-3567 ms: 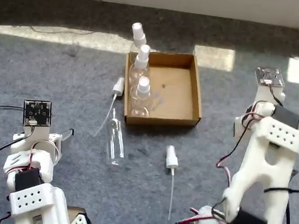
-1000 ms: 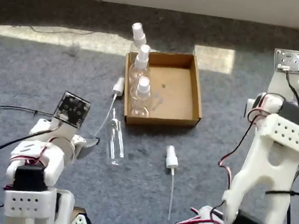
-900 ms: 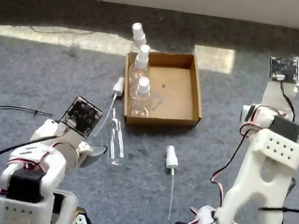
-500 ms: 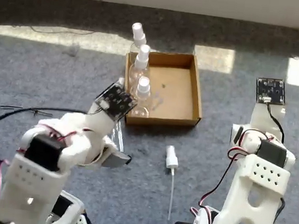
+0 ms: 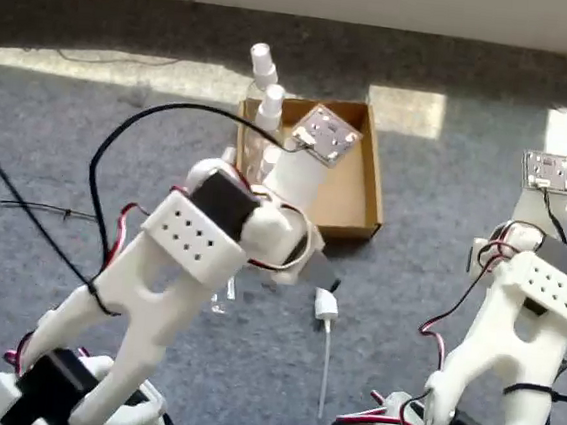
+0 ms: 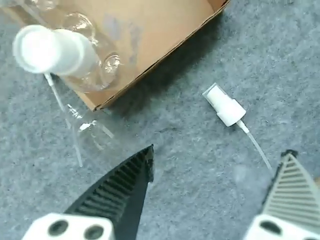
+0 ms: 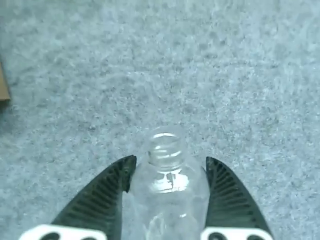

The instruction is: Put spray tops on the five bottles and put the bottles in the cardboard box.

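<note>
My left gripper (image 6: 218, 153) hangs open just above a loose white spray top (image 6: 224, 106) that lies on the grey carpet with its thin dip tube trailing; the same spray top (image 5: 326, 304) shows in front of the cardboard box (image 5: 372, 216). My right gripper (image 7: 170, 160) is shut on a clear bottle (image 7: 167, 187) with a bare neck, held on its side over carpet. Capped bottles (image 5: 271, 103) stand along the box's left side; one capped bottle (image 6: 50, 50) is close below my left wrist. Another bare bottle (image 6: 92, 134) lies on the carpet by the box's front corner.
The left arm (image 5: 194, 254) stretches across the middle of the carpet and hides part of the box's left side. The right arm (image 5: 532, 287) stands at the right. A black tie (image 5: 33, 207) lies at the far left. Open carpet lies right of the box.
The left arm has swung from the left side across to the loose spray top in front of the box, gripper open. The right arm has shifted slightly, now holding a bottle at the right.
</note>
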`<state>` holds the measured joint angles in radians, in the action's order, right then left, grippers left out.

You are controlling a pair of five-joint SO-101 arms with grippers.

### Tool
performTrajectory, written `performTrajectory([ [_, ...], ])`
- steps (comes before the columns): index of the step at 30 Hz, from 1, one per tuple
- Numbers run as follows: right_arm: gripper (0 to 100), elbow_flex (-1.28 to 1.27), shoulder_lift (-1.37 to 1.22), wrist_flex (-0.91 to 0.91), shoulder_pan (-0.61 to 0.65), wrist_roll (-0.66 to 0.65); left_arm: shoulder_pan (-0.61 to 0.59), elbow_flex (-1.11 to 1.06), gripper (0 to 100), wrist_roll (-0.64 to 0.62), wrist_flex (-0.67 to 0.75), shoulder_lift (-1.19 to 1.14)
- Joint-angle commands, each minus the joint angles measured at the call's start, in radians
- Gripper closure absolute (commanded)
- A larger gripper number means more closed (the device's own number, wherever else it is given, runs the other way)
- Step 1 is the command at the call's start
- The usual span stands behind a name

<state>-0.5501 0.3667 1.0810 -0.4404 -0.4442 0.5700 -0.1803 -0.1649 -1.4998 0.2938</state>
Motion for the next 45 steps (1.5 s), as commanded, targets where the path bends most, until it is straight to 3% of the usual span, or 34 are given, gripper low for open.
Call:
performTrajectory([
  [1,89.3,0.085,-0.012,0.005,-0.021,-0.012,0.053,0.065,65,-0.078,0.072,-0.153],
  [12,89.3,0.087,-0.012,0.005,-0.019,-0.069,0.041,0.071,65,-0.29,0.19,-0.453],
  [22,89.3,0.082,-0.018,0.001,-0.015,-0.069,0.056,0.068,65,-0.361,0.31,-0.547],
  [30,89.3,0.084,-0.013,0.001,-0.021,-0.071,0.062,0.071,66,-0.407,0.316,-0.622],
  [39,89.3,0.082,-0.018,0.001,-0.016,-0.071,0.099,0.067,92,-0.41,0.316,-0.628],
  [45,89.3,0.081,-0.018,0.001,-0.021,-0.071,0.093,0.074,99,-0.391,0.308,-0.616],
])
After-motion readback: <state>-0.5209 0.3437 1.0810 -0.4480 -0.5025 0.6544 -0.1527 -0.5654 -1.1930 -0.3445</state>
